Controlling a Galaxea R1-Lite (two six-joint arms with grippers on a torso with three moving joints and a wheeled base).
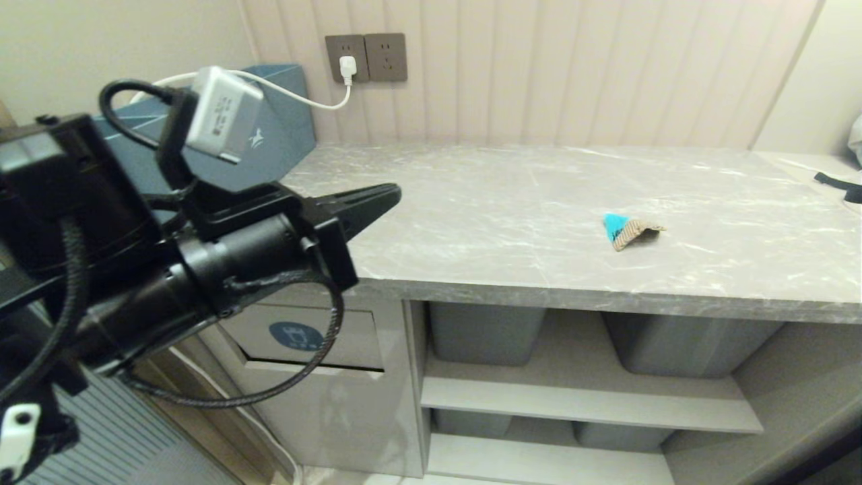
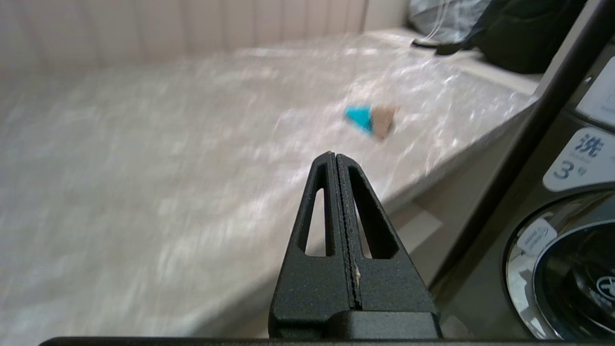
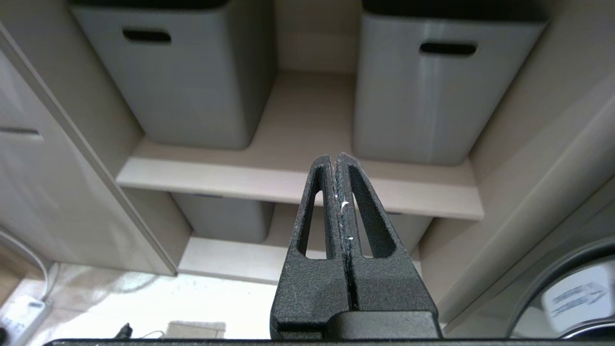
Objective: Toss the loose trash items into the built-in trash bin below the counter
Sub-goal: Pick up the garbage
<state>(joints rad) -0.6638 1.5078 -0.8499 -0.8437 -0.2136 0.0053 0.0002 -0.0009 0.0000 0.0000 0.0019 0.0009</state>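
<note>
One loose trash item [image 1: 630,230], a crumpled tan cardboard scrap with a turquoise face, lies on the grey marble counter [image 1: 485,202] toward its right front; the left wrist view shows the same scrap [image 2: 371,120]. My left gripper [image 1: 394,194] hovers over the counter's left end, shut and empty, well to the left of the scrap; in its own view the gripper [image 2: 333,156] has its jaws pressed together. The built-in trash bin [image 1: 296,335], a beige flap with a round blue sticker, sits below the counter's left end. My right gripper [image 3: 335,157] is shut, low before the shelves.
A blue-grey box [image 1: 283,128] stands at the counter's back left, with a white charger cable running to the wall sockets [image 1: 367,58]. Grey tubs [image 1: 485,330] fill the open shelves under the counter. A washing machine [image 2: 567,230] stands to the right. A dark strap [image 1: 838,185] lies far right.
</note>
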